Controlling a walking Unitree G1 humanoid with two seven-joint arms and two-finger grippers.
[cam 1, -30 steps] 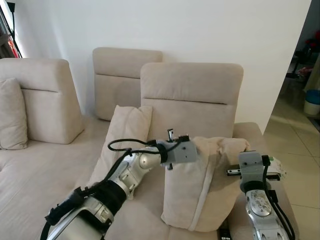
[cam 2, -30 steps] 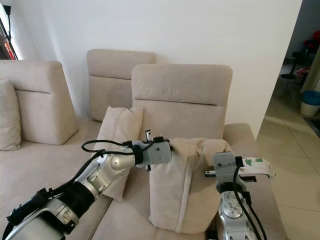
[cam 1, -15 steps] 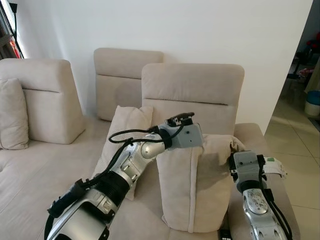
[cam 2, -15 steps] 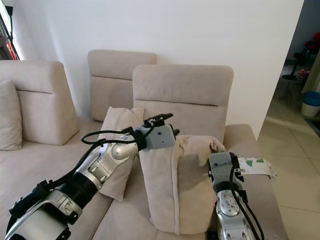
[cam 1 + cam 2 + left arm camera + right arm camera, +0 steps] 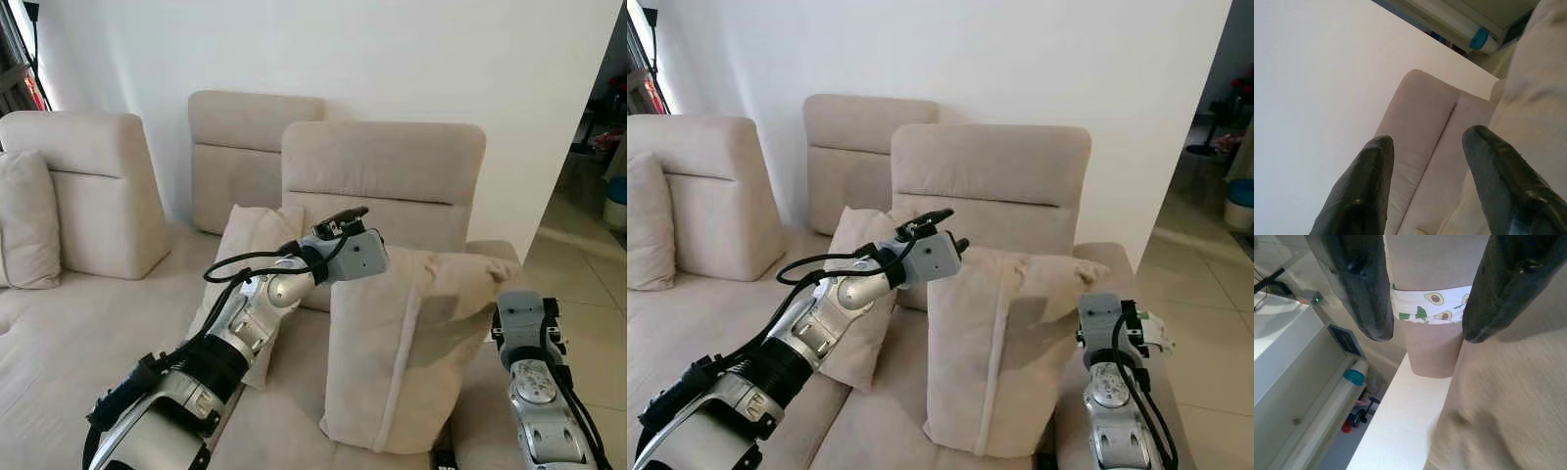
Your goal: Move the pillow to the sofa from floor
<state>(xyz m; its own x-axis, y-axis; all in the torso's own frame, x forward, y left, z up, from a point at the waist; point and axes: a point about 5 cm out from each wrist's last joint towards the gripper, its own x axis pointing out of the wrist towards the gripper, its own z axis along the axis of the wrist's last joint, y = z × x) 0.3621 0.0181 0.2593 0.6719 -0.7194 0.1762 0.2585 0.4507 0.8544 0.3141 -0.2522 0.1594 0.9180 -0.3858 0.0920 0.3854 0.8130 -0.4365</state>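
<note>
A beige pillow stands upright on the sofa seat, in front of the middle backrest. My left gripper hovers open just beside the pillow's upper left corner, with nothing between its fingers; the pillow's cloth lies along one side of them. The wrist of my right arm sits low, a little apart from the pillow's right side. My right gripper is open too, with the pillow's fabric close by one finger.
A second beige pillow leans behind my left arm. Another backrest and a big block cushion stand further left, with a small cushion at the far left. An avocado-print cloth lies on the sofa's right end; tiled floor lies beyond.
Both grippers have let go of the pillow. It now stands on the seat by itself, the right arm has drawn back to the right, and the left gripper has come off its top.
</note>
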